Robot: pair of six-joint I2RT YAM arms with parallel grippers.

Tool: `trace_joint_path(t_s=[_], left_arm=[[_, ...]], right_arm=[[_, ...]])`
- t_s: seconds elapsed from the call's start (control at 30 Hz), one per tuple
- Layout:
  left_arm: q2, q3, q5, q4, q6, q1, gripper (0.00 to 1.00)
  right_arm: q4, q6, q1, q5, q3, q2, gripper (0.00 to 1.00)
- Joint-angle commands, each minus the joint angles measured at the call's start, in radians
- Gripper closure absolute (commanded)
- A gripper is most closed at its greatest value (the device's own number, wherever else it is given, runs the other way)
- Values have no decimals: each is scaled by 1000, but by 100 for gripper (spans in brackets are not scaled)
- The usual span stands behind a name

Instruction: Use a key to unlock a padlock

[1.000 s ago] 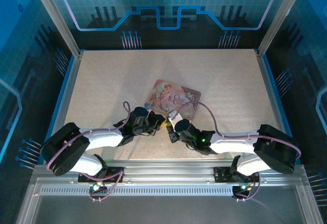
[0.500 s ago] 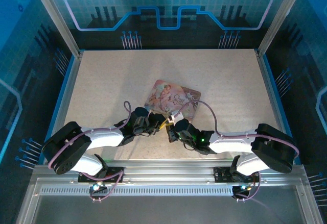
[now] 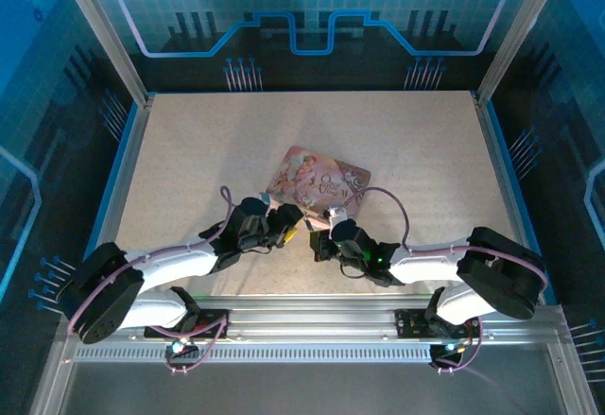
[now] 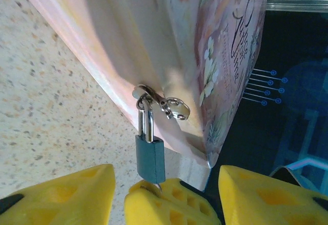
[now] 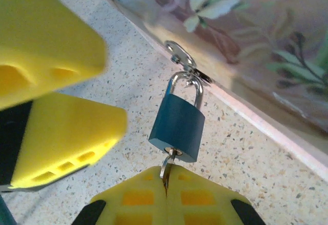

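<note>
So the padlock [image 5: 178, 125] sits at the 6 o'clock edge of the pink illustrated box [image 3: 319, 181]. Its shackle [image 5: 187, 87] is closed and hooked through the little metal hasp [image 5: 180, 57] on the box side. In the right wrist view the lock body points down toward 6 o'clock, and the key [image 5: 166, 169] goes into the keyhole from below.

The right gripper [image 5: 166, 190] is pinched tight on the key, yellow pads pressed together around it. The left gripper [image 3: 286, 229] is spread wide, one pad on each side of the lock body. As far as I can tell neither pad is touching it.

My read is that the key is in and it's now about turning it. If I were driving this, I'd first close the left gripper on the lock body. Otherwise that thing will probably just swivel on the hasp instead of letting the cylinder turn. Then roll the right wrist straight around the key's own axis, with no sideways push, since that key looks thin enough to bend or slip out of the pads. Also keep a bit of inward pressure so it doesn't back out of the keyhole mid-turn.
</note>
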State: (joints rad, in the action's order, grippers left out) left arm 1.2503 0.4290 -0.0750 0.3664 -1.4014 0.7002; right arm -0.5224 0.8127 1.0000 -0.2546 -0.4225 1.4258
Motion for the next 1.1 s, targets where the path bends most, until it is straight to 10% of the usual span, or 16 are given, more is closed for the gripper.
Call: trace_joint_path(t_s=[0.0,1.07], left_arm=[[-63,-3,41,-138,69,-16,39],[-230,87,4,-493,427,-261,12]], right_arm=[[-50,89,-32,54,47,28,100],[-179,138,-191,260,124,83,74]])
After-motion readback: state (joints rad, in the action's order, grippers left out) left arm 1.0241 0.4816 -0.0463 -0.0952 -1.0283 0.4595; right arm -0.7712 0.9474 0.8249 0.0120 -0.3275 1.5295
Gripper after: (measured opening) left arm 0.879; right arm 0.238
